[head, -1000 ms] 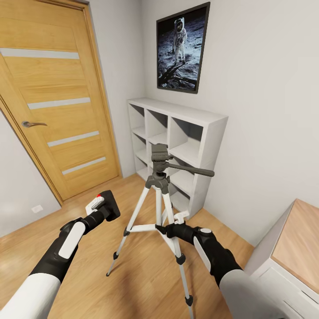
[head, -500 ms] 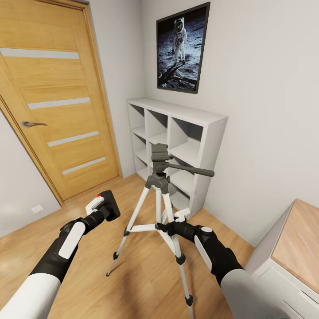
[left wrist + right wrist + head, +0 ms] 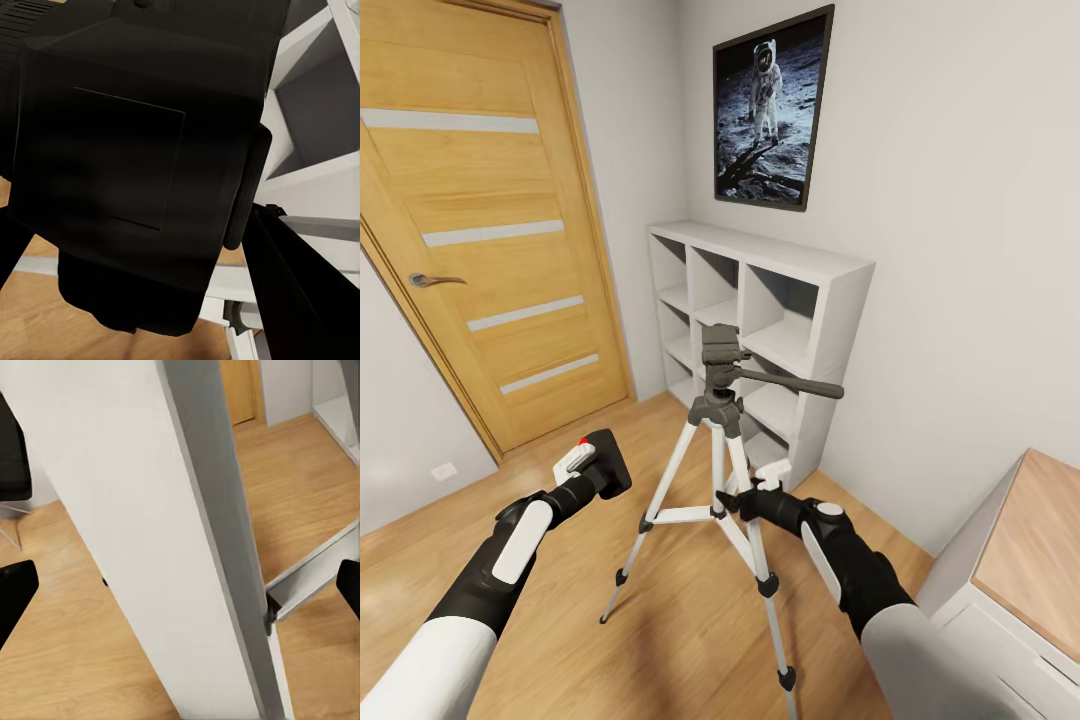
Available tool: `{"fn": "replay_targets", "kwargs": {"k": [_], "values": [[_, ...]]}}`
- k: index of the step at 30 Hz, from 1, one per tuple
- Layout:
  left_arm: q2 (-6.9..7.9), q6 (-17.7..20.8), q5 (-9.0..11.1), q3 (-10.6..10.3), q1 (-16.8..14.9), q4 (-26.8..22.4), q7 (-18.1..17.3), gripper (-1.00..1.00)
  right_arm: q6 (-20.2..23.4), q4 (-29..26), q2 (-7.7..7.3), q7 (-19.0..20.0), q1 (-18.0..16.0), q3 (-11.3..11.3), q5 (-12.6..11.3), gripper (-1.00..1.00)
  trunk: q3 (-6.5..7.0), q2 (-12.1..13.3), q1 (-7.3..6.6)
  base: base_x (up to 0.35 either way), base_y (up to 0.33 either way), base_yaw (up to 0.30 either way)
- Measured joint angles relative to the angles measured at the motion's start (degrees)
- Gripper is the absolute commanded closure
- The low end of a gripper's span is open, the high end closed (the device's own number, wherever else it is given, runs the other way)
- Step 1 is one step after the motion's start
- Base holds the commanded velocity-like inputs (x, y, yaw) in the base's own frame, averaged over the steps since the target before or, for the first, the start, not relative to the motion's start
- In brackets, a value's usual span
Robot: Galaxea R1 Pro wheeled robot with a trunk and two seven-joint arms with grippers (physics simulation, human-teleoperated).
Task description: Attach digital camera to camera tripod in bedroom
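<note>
- The tripod (image 3: 718, 470) stands upright on the wood floor (image 3: 680, 630) in the middle of the head view, legs spread, its grey head and long side handle level with the middle rows of the shelf behind it.
- The left gripper (image 3: 588, 468) is raised to the left of the tripod and clamps the camera (image 3: 607, 462); the red button shows at the camera's top edge.
- In the left wrist view the camera (image 3: 142, 172) is a big black box right up against the lens, with a dark finger (image 3: 300, 292) running along its side.
- Camera and tripod are apart; the camera sits lower than the tripod head and off to its left.
- The right gripper (image 3: 745, 495) is at the tripod's mid-height, beside the near leg just above where the leg brace joins it, its black fingers reaching around the leg.
- In the right wrist view the silver-white leg (image 3: 187, 540) runs steeply between the two black fingertips (image 3: 15, 596), which sit at opposite edges of the picture, so the gripper is wide around the leg without pinching it.
- A white cube shelf (image 3: 760, 330) stands against the grey wall behind the tripod, with a framed astronaut picture (image 3: 770, 110) above it.
- A wooden door (image 3: 480, 220) fills the left wall, closed.
- A wood-topped surface (image 3: 1030, 560) shows at the lower right corner, well apart from the tripod.
</note>
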Motion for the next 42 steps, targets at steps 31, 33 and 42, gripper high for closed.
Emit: {"fn": "replay_targets", "kwargs": {"k": [31,33,42], "values": [[0.09,0.1,-0.1,0.0,0.0,-0.5,0.1,1.0,1.1,0.5,0.01,-0.9,0.0,-0.1,1.0,1.0,0.0,0.0,-0.01,0.0,0.0,0.0],[0.27,0.2,-0.2,0.1,0.0,-0.7,0.1,1.0,1.0,0.5,-0.02,-1.1,0.0,-0.1,1.0,1.0,0.0,0.0,0.0,0.0,0.0,0.0],[9.29,17.6,-0.8,0.8,-1.6,-12.6,2.8,1.0,1.2,1.5,-0.26,-1.2,0.0,-0.1,1.2,1.0,0.01,0.0,0.0,0.0,0.0,0.0]]}}
